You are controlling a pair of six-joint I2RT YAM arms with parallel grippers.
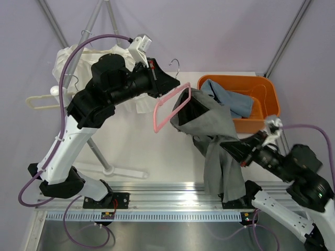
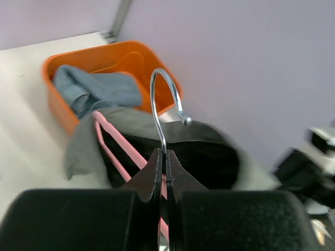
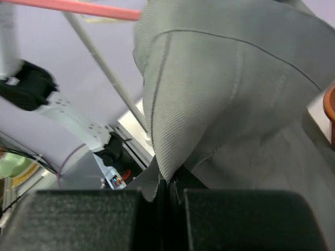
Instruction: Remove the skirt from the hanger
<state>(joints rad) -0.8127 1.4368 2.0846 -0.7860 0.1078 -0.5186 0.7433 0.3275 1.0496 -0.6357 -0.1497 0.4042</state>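
Above the white desk [image 1: 131, 146], the grey skirt [image 1: 214, 125] hangs as the largest thing in play. Its upper part hangs open just beyond the far end of the pink hanger [image 1: 163, 112], and its long tail falls to the desk's near edge. Behind it sits the orange bin [image 1: 238, 79] with blue cloth inside. We hold the hanger in the air with the left tool [image 2: 163, 162], its fingers pressed together on the neck just below the metal hook [image 2: 152, 99]. Our right tool [image 3: 168, 183] pinches a fold of the skirt. We judge both grips to be set, and the skirt is already off. What is left is to carry it away and put it down.
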